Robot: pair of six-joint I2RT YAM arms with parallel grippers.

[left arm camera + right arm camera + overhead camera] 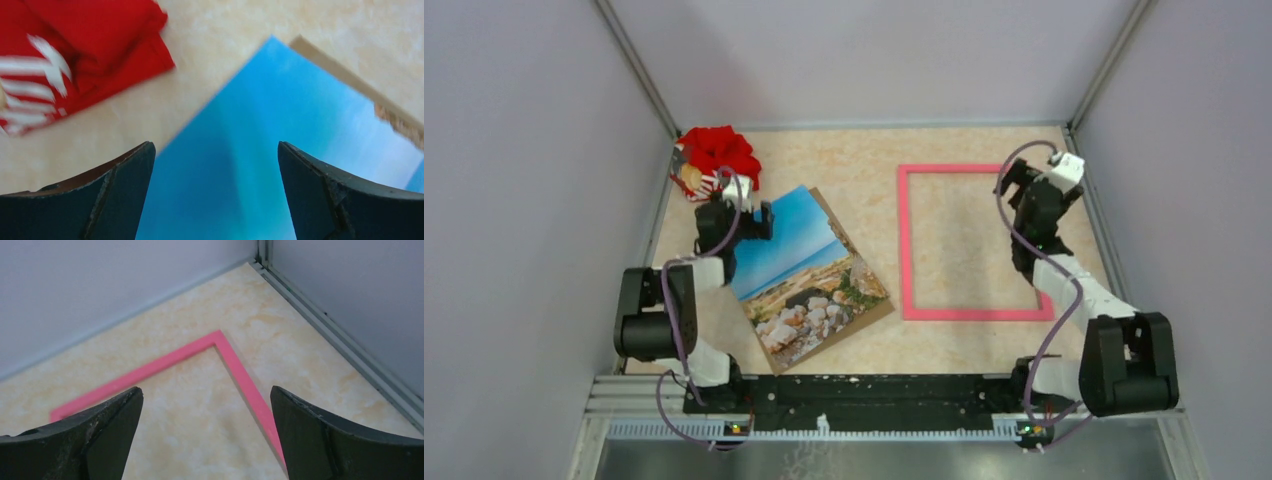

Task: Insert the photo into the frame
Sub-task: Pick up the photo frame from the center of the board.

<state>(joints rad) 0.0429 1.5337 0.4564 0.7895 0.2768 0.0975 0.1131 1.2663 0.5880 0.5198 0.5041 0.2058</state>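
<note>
2 empty pincers gape wide: my left pincer (215, 150) over the photo (250, 125), ready to lift its sky corner, right pincer (206, 392) over the frame (150, 369).

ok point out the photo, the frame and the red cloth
the photo (809, 272), top view, middle of print
the frame (905, 240), top view, left rail
the red cloth (719, 150), top view, its middle

Beige marbled table (854, 160), flat pink frame (905, 240), brown board (345, 75) under photo (799, 260), red cloth (719, 150)
</note>
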